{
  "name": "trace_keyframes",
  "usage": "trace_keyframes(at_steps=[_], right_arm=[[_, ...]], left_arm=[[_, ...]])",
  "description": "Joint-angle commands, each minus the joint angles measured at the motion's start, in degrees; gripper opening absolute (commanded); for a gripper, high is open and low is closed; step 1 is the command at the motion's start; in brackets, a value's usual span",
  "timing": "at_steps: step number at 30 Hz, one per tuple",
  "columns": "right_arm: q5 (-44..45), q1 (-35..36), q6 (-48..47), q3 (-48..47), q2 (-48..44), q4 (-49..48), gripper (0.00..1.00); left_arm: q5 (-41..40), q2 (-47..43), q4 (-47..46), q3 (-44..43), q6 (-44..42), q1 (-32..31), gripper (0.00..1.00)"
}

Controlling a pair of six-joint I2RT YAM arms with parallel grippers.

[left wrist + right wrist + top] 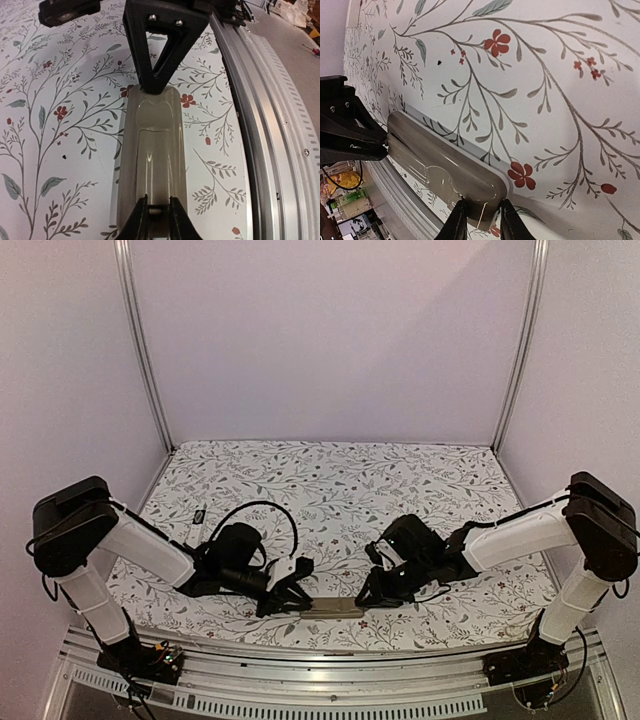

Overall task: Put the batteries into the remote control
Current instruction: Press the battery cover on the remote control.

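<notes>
Left pincer, right pincer at opposite remote ends, grip unclear

Side by side, the left arm and right arm show white shells over their long links, each capped by a boxy black joint housing. A black cable arcs over the left arm's dark wrist, and thin wires gather at the bases. The right gripper has matte black fingers, cut as hollow triangles and fixed with two silver screws. The left gripper carries faint white lettering, too small to read.
</notes>
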State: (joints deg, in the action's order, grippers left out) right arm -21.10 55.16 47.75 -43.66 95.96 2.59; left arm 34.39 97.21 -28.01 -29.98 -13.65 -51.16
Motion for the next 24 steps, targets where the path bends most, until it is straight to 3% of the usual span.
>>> trace_keyframes(at_steps=[1, 16, 24], right_arm=[[1.11, 0.79, 0.47, -1.34, 1.30, -1.18, 0.22], [4.99, 0.85, -0.08, -1.20, -1.24, 1.58, 0.25], [11.04, 0.86, -4.45, -5.24, -3.43, 10.40, 0.34]], left_arm=[[2.66, 1.82, 0.84, -1.17, 0.00, -0.96, 0.15], [-0.44, 0.11, 3.72, -1.68, -2.37, -2.07, 0.25], [0.06, -8.76, -5.94, 3.12, 2.01, 0.57, 0.32]])
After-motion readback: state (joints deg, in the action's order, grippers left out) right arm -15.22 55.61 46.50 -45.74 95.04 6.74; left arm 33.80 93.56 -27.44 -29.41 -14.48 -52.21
